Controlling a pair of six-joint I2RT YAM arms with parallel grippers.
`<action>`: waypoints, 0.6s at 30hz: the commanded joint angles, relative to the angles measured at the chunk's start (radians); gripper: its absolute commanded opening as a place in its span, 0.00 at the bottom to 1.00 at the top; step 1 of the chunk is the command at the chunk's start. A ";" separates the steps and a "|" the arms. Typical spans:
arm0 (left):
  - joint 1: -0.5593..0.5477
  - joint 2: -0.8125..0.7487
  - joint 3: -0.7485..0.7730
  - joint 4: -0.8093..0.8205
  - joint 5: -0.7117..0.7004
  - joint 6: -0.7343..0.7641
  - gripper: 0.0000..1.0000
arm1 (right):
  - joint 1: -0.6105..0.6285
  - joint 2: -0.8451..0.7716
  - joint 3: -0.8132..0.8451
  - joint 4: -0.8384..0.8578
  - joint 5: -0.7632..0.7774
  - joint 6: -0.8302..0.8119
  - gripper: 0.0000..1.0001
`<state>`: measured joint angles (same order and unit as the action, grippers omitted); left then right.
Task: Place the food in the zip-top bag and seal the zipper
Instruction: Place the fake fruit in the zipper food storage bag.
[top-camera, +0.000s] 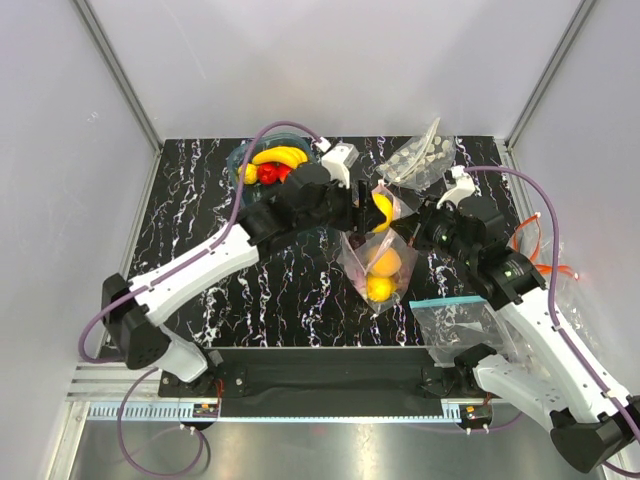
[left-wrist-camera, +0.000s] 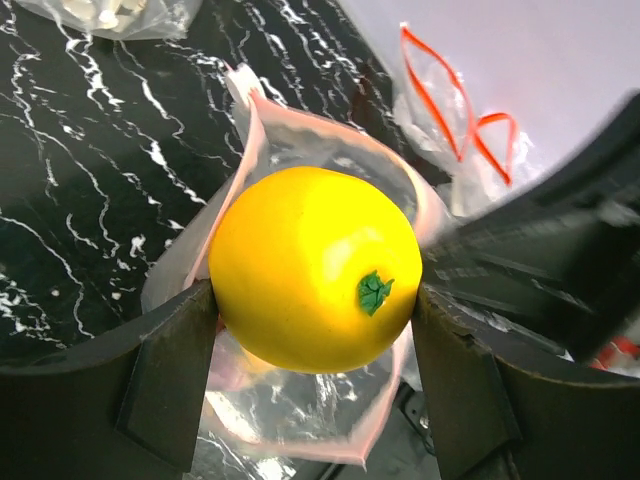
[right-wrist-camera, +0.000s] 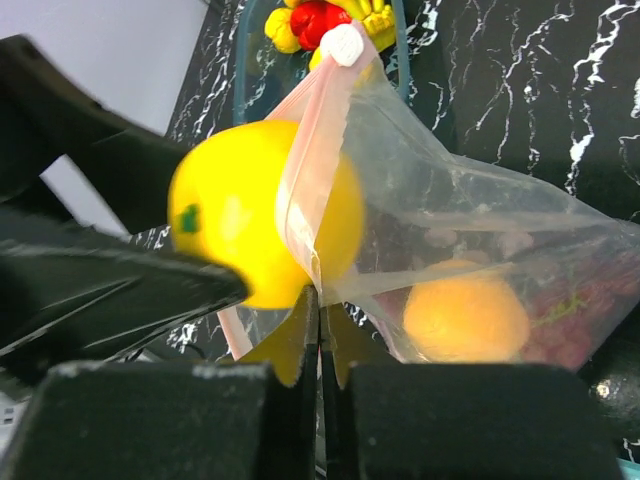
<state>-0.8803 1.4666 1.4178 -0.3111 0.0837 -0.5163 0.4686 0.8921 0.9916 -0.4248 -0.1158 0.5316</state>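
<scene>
My left gripper (top-camera: 372, 212) is shut on a yellow lemon (left-wrist-camera: 313, 267) and holds it right at the open mouth of the zip-top bag (top-camera: 378, 265). The lemon also shows in the top view (top-camera: 382, 209) and the right wrist view (right-wrist-camera: 240, 222). My right gripper (right-wrist-camera: 320, 305) is shut on the bag's pink zipper edge (right-wrist-camera: 305, 190) and holds the mouth up. An orange round (right-wrist-camera: 466, 317) and dark red grapes (right-wrist-camera: 560, 315) lie inside the bag. More food, a banana (top-camera: 280, 156) and red pieces, sits in a clear bowl (top-camera: 241, 160) at the back.
A clear bag with a teal-blue strip (top-camera: 460, 320) lies front right. A bag of pale pieces (top-camera: 418, 157) lies at the back. Bags with orange-red strips (top-camera: 540, 255) lie at the right edge. White walls close the table's back and sides.
</scene>
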 joint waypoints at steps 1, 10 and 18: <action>-0.019 0.040 0.105 -0.025 -0.039 0.036 0.54 | 0.007 -0.021 0.041 0.037 -0.036 0.018 0.00; -0.020 0.106 0.181 -0.151 -0.122 0.070 0.98 | 0.007 -0.028 0.042 0.038 -0.038 0.025 0.00; -0.022 0.003 0.239 -0.255 -0.089 0.128 0.99 | 0.007 -0.024 0.044 0.034 -0.024 0.018 0.00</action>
<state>-0.8982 1.5620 1.5921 -0.5346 -0.0189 -0.4362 0.4713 0.8818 0.9932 -0.4244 -0.1253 0.5480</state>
